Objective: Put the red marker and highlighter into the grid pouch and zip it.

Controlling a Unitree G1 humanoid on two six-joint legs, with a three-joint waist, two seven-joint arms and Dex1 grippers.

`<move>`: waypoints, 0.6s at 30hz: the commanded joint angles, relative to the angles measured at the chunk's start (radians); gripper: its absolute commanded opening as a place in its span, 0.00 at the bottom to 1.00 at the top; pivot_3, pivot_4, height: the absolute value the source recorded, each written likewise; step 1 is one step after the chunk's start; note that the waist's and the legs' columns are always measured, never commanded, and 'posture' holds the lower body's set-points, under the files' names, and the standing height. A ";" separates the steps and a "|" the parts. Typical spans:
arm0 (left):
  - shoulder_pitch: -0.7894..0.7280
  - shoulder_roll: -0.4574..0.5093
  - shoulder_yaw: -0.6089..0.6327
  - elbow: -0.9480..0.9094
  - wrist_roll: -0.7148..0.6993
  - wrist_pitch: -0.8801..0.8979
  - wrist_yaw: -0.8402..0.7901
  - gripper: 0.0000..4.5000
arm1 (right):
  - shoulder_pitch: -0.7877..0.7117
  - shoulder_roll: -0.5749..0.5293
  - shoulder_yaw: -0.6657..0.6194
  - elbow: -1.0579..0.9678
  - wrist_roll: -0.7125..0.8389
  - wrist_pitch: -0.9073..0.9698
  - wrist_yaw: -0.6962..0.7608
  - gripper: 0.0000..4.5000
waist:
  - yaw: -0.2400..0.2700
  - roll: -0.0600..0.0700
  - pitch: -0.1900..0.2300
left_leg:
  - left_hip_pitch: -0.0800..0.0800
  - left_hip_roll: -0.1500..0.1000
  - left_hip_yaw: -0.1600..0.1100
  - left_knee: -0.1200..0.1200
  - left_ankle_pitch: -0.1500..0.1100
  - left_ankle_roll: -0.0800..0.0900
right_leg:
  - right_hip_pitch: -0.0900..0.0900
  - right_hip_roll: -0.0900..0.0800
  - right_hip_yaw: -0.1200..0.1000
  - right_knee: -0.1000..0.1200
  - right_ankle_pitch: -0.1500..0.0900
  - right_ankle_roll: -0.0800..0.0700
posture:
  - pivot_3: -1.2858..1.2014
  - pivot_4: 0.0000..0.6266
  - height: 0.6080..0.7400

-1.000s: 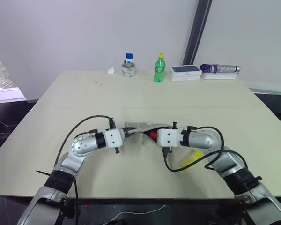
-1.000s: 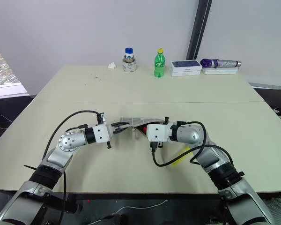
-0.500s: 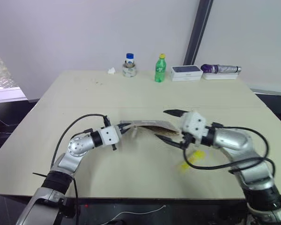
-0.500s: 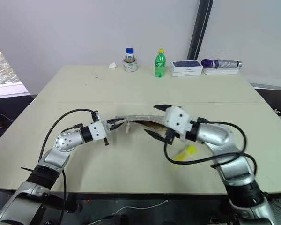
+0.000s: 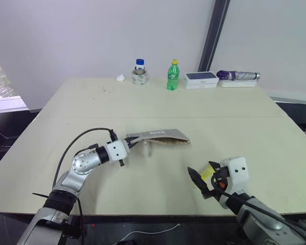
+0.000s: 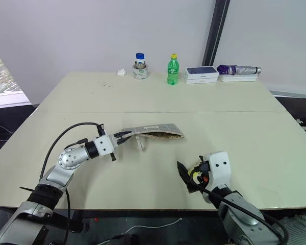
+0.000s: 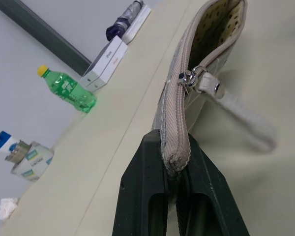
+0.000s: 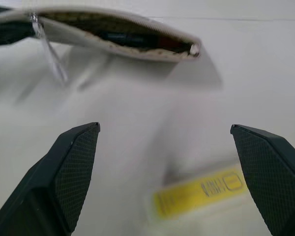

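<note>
The grid pouch (image 5: 158,137) is being pinched at its end by the left gripper (image 7: 176,173) (mouth kept open). The right gripper (image 8: 177,172) is being held wide and empty over the highlighter (image 8: 199,193), which should be grabbed squarely across its middle.

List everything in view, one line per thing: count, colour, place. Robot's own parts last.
grid pouch: one, grey, mid-table, mouth open, one end pinched off the table.
highlighter: one, yellow, lying on the table near the right gripper.
marker: one, dark, partly visible inside the pouch; cap colour unclear.
bottle: one, green with yellow cap, far edge.
tape roll: one, whitish, far edge, a blue-capped item standing in it.
boxes: white stack, dark top, far edge.
umbrella: one, purple, folded, far right.
table: one, beige.
left gripper: black jaws shut on the pouch's end.
right gripper: black jaws open, holding nothing.
</note>
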 commanded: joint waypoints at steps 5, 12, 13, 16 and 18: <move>-0.028 -0.007 0.007 -0.001 0.003 -0.034 0.014 0.00 | 0.027 0.062 -0.079 -0.035 0.056 0.201 -0.112 0.98 | 0.000 0.000 0.000 | -0.001 -0.001 0.000 -0.001 0.000 0.001 | 0.000 0.000 0.000 -0.001 0.000 0.000 | 0.52 0.24 1.00; -0.009 -0.008 -0.004 0.005 0.014 -0.047 0.010 0.00 | -0.089 0.089 -0.088 -0.006 0.064 0.333 -0.155 0.98 | -0.006 0.000 0.000 | 0.000 0.000 0.001 -0.001 0.000 0.001 | -0.001 0.000 0.001 -0.001 0.000 0.000 | 0.52 0.24 1.00; -0.008 -0.009 -0.005 0.004 0.014 -0.046 0.010 0.00 | -0.122 0.106 -0.096 0.020 0.062 0.353 -0.167 0.98 | -0.005 0.000 0.000 | 0.000 0.000 0.000 -0.001 0.000 0.001 | -0.001 0.000 0.000 -0.001 0.000 0.000 | 0.52 0.24 1.00; -0.007 -0.011 -0.005 -0.007 0.010 -0.039 0.009 0.00 | -0.193 0.125 -0.090 0.094 0.030 0.389 -0.211 0.98 | -0.002 0.000 0.000 | -0.001 0.000 0.000 -0.001 0.000 0.001 | -0.001 0.000 0.000 -0.001 0.000 0.000 | 0.52 0.24 1.00; -0.004 -0.011 -0.005 -0.014 0.009 -0.034 0.009 0.00 | -0.209 0.119 -0.075 0.124 0.012 0.387 -0.224 0.98 | -0.002 -0.001 -0.001 | -0.001 -0.001 0.001 -0.001 0.000 0.001 | -0.001 0.000 0.000 -0.001 0.000 0.000 | 0.52 0.24 1.00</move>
